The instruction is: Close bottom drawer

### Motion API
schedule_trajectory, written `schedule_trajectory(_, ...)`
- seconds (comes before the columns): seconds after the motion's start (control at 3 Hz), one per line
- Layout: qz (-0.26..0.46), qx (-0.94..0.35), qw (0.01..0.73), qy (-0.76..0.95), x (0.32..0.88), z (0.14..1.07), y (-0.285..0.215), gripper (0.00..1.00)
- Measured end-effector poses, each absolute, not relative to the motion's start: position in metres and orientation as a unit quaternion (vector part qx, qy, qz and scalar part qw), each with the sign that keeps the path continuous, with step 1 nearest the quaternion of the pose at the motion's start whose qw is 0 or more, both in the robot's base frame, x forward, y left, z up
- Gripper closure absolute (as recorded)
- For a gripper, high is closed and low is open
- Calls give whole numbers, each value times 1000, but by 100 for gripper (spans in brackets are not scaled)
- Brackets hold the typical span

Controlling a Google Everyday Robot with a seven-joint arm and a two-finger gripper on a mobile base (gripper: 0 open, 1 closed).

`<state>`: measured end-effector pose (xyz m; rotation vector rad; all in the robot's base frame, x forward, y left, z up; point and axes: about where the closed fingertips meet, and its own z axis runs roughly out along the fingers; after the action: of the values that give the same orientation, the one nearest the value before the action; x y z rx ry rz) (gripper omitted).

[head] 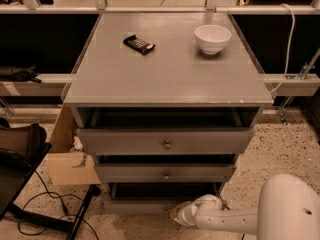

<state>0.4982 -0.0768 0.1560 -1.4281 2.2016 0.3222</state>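
Far left: brown cardboard box [70,156] on the speckled floor against the side of the grey three-drawer desk [165,79], black cables [40,204] looped in front of it. On the desk top, left of centre: dark rectangular snack bar [139,44]; right of centre: white round bowl [213,38], well apart from the bar. All three drawers stand partly out. The top drawer front [125,143] and middle drawer front [130,174] each carry a small round knob. The bottom drawer [140,207] is lowest, near the floor, its slim grey front pulled forward and dark inside showing above it. White robot arm [285,211] enters bottom right; its gripper [179,214] sits low just right of the middle of the bottom drawer front. Cannot tell whether the gripper is spread or pressed together.
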Motion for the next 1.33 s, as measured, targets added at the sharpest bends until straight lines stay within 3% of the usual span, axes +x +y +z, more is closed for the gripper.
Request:
schedule_trajectory(0.33,109,-517,261,808,526,165,-71,100)
schedule_trajectory(1.33,109,-517,261,808,526,166,-71,35)
